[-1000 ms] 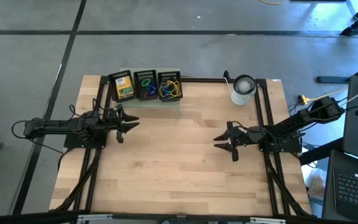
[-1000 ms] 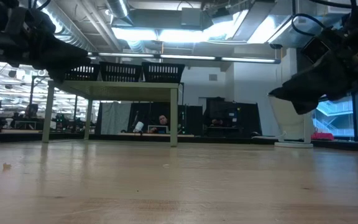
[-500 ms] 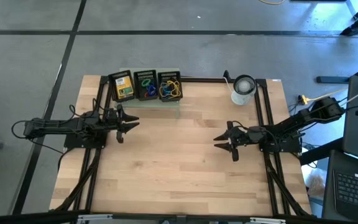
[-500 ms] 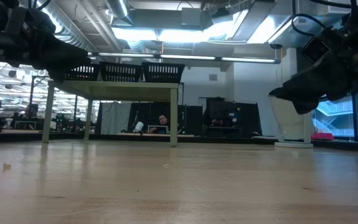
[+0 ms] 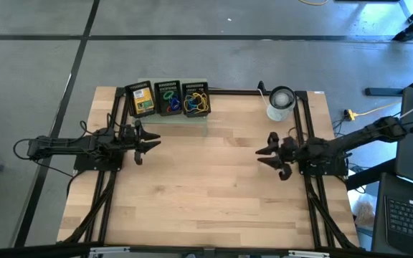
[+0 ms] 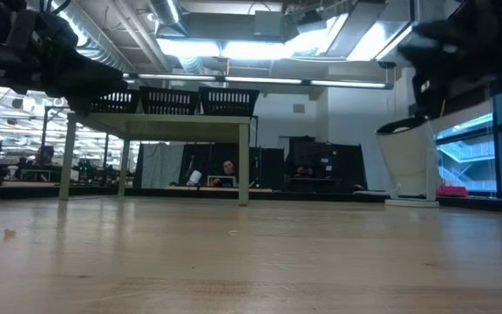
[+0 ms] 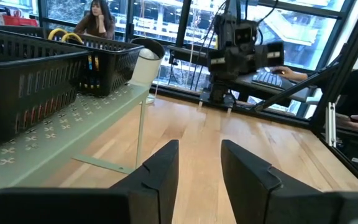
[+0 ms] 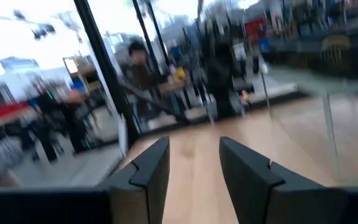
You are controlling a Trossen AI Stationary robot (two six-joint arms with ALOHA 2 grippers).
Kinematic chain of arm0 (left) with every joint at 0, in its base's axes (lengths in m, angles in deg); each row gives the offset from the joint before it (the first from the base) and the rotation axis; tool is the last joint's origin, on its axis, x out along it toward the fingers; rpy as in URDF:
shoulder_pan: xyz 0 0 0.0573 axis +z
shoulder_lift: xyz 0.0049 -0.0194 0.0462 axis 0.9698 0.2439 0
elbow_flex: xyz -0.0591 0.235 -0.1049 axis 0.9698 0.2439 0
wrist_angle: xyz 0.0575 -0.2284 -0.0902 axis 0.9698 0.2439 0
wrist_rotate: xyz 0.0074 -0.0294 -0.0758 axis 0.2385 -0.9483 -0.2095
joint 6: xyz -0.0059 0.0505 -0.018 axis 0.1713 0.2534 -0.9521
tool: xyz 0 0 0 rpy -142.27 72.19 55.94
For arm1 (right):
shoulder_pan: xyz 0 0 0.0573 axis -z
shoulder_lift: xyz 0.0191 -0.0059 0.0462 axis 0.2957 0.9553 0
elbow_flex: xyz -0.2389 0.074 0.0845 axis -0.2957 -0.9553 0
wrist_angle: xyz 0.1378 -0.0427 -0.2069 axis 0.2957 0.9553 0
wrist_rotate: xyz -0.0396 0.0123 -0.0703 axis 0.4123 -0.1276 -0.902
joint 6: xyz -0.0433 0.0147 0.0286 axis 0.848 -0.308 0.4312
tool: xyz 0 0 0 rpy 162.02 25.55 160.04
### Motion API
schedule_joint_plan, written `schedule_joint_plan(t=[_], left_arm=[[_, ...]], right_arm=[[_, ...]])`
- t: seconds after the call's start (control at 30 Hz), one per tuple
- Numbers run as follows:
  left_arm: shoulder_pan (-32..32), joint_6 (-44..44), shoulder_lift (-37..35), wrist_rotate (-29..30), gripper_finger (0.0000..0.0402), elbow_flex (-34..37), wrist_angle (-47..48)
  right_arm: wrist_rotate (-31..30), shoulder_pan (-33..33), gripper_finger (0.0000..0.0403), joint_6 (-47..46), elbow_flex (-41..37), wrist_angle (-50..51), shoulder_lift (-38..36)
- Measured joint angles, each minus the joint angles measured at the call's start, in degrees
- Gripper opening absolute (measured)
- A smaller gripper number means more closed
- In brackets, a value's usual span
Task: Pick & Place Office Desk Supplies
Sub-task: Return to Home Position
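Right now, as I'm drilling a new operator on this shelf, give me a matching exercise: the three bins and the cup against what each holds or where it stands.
1 left bin
2 middle bin
3 right bin
4 white cup

A blue and green rubber bands
B on the table, right of the shelf
C yellow-green crayon box
D mostly yellow loops

Pairs: 1-C, 2-A, 3-D, 4-B.

The left gripper and right gripper hang open over the table, empty.
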Motion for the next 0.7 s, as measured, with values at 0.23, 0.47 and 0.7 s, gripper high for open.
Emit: schedule_joint_plan(t=[0.23,0.47,0.7], left_arm=[[0.0,0.0,0.0,0.0,0.0115,0.0,0.0],[0.5,0.0,0.0,-0.1,0.0112,0.0,0.0],[3.6,0.0,0.0,0.0,0.0115,0.0,0.1]], right_arm=[[0.0,1.5,0.0143,0.0,0.0,7.8,-9.9],[0.0,6.0,0.0143,0.0,0.0,18.6,-16.5],[0.0,9.9,0.0143,0.0,0.0,25.6,-24.4]])
